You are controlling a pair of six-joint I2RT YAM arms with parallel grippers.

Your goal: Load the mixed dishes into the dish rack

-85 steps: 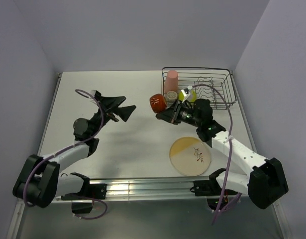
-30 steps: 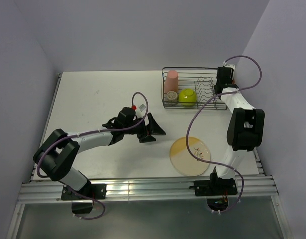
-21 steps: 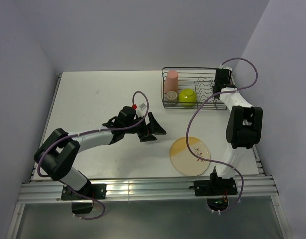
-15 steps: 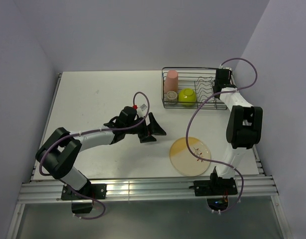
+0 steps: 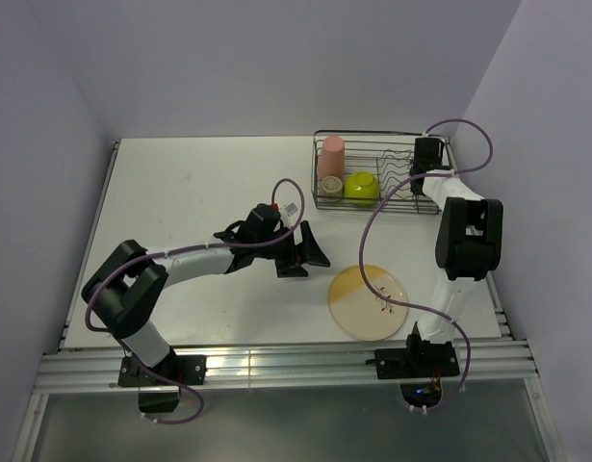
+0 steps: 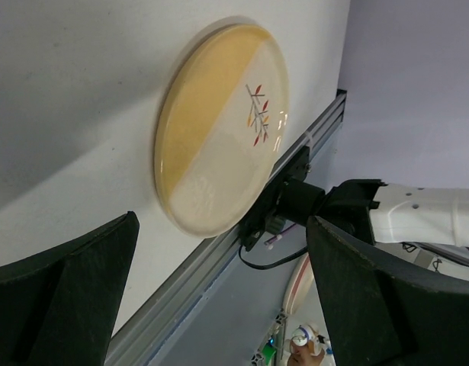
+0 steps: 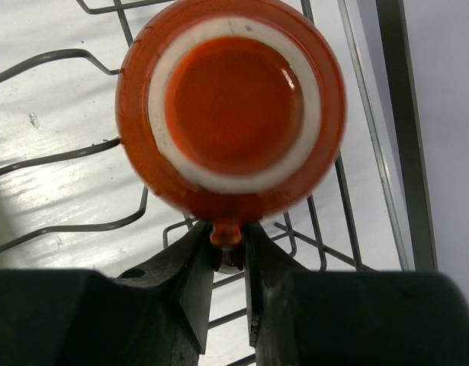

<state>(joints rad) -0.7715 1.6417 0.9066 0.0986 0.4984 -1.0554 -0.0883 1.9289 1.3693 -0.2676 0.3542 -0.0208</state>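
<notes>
Right wrist, fingers pinching mug handle, seemingly near rack edge

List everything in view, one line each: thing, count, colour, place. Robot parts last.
dish rack: one, dark wire, table's far right
pink tumbler: one, pink, rack's left end
lime-green bowl: one, lime green, in rack, right of tumbler
greyish-beige cup: one, grey-beige, in rack, in front of tumbler
orange mug: one, orange, base up over rack's right end
plate: one, pale yellow with twig motif, flat on table
table: one, white
left gripper: one, black, open, left of plate
right gripper: one, black, shut on mug's handle
</notes>
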